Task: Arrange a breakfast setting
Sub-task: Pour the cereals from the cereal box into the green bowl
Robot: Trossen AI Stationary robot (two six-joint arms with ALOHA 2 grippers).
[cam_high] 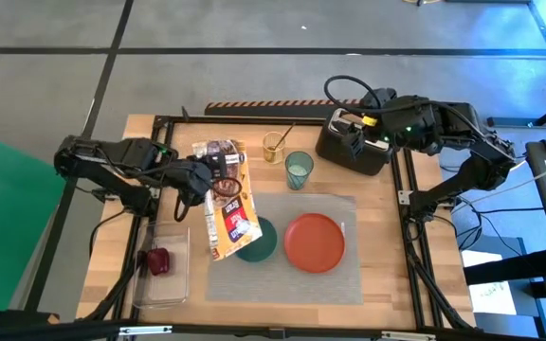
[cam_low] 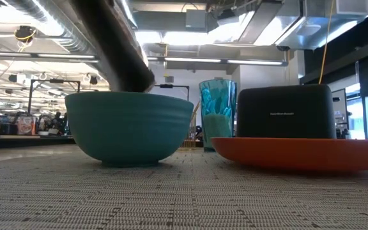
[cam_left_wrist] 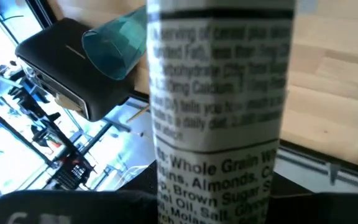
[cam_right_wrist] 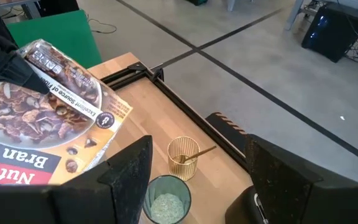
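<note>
Even, bright light falls from overhead onto the counter (cam_high: 387, 237), leaving only soft, short shadows under the arms. In the low view, ceiling strip lamps (cam_low: 190, 62) at twelve o'clock glare white, and windows at nine and three o'clock wash out. The placemat (cam_low: 184, 191) weave nearest the lens is soft, and the cereal box (cam_low: 114, 45) crosses as a dark blur. The left wrist view is only a little soft: much of the cereal box (cam_left_wrist: 219, 112) print can be read, and the background at nine o'clock is overexposed.
</note>
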